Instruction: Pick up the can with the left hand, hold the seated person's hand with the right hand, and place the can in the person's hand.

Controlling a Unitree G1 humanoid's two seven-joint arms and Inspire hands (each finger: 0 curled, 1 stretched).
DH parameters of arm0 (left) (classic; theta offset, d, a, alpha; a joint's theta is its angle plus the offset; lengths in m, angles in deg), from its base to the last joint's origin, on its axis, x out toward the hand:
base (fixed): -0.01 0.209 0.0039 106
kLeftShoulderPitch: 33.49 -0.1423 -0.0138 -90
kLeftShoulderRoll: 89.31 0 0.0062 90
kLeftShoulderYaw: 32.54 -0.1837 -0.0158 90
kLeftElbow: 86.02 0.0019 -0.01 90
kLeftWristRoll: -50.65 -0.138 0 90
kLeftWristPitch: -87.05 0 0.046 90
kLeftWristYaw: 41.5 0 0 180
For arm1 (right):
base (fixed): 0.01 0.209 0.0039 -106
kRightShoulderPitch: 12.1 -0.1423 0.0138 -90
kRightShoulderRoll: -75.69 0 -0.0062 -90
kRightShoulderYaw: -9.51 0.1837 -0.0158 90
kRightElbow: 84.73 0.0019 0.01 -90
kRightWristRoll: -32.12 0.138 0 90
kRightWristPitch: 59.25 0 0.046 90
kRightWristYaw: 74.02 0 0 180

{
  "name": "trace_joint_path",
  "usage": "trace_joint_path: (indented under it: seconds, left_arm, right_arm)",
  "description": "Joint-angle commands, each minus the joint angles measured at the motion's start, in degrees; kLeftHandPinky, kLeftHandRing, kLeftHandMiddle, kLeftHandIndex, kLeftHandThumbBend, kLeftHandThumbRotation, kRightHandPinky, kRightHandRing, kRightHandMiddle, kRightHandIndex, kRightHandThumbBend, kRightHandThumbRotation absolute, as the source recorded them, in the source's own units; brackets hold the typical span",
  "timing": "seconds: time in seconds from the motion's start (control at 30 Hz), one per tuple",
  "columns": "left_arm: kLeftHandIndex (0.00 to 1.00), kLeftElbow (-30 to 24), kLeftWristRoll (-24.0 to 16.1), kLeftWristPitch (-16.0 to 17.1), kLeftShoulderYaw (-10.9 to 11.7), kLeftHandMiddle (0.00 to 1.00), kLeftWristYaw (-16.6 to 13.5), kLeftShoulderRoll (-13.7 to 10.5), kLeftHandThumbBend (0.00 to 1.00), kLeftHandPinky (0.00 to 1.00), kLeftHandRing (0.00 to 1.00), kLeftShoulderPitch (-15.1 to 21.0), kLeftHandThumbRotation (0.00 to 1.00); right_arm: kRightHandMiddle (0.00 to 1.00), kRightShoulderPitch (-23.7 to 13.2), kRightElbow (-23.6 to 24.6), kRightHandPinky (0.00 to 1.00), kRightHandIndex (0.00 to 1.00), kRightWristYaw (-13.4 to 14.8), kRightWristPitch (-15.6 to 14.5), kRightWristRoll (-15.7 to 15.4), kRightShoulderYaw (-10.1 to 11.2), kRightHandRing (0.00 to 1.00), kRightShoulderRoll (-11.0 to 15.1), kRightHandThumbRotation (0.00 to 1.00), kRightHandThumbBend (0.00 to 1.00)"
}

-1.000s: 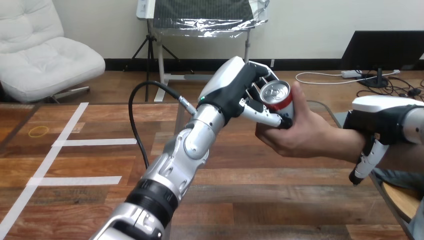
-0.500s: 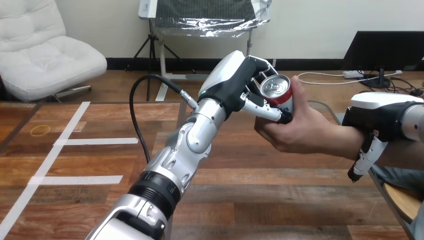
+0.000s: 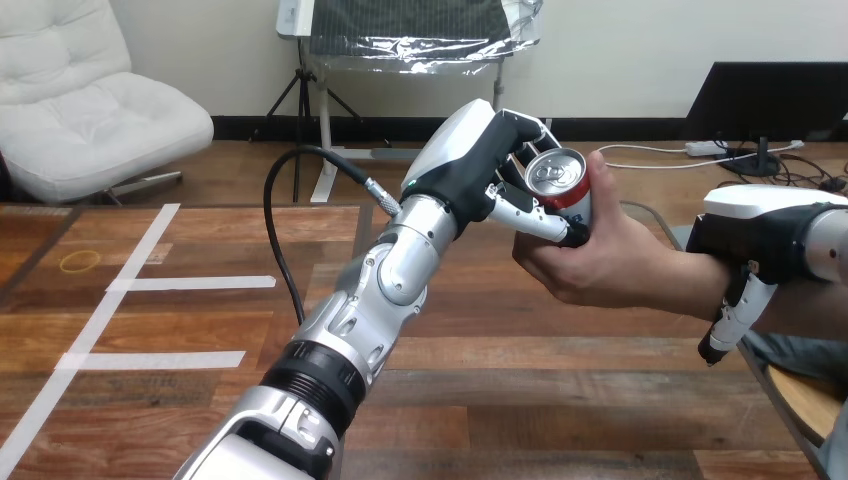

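Observation:
A red can [image 3: 560,180] with a silver top is held upright above the table. My left hand [image 3: 470,165] is shut on it from the left, its thumb lying across the can's front. The person's hand [image 3: 600,265] reaches in from the right and wraps the can's lower part and right side, so both hands are on it. My right hand [image 3: 765,225] sits over the person's wrist at the right edge, with one digit hanging down across the wrist's near side.
The wooden table [image 3: 200,400] carries white tape strips [image 3: 190,283] at the left and a small yellow ring mark [image 3: 78,261]. A black cable [image 3: 280,230] loops off my left forearm. The table's right edge runs under the person's forearm.
My left hand, the can and the person's hand have stayed about where they were. My right hand has stayed on the wrist.

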Motion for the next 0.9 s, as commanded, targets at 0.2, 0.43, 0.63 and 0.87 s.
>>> trace_joint_path:
  seconds: [0.2, 0.43, 0.63, 0.87]
  left_arm:
    - [0.44, -0.2, -0.22, 2.77, -2.86, 0.45, 0.75, 6.92, 0.64, 0.36, 0.4, 8.91, 0.0]
    - [0.44, 0.18, 0.01, 2.95, -2.63, 0.45, 1.23, 6.44, 0.64, 0.35, 0.39, 8.82, 0.0]
    - [0.45, 0.23, -0.47, 2.2, -2.81, 0.46, 1.65, 5.73, 0.65, 0.35, 0.4, 8.9, 0.0]
    - [0.46, 0.41, -1.74, -0.05, -3.45, 0.48, 4.38, 4.0, 0.64, 0.37, 0.43, 9.73, 0.0]
  right_arm:
    - [0.48, -10.01, 4.49, 0.28, 0.52, 0.45, 1.68, -1.48, 2.87, 0.37, 4.72, 0.01, 0.77]
    - [0.53, -10.02, 3.54, 0.32, 0.61, 0.2, 2.57, -1.89, 2.65, 0.41, 4.85, 0.09, 0.79]
    - [0.66, -9.76, 3.04, 0.46, 0.7, 0.57, 4.17, -3.15, 1.99, 0.58, 5.63, 0.16, 0.8]
    - [0.76, -9.37, 2.6, 0.59, 0.78, 0.99, 4.51, -3.89, 1.98, 0.71, 5.48, 0.21, 0.79]
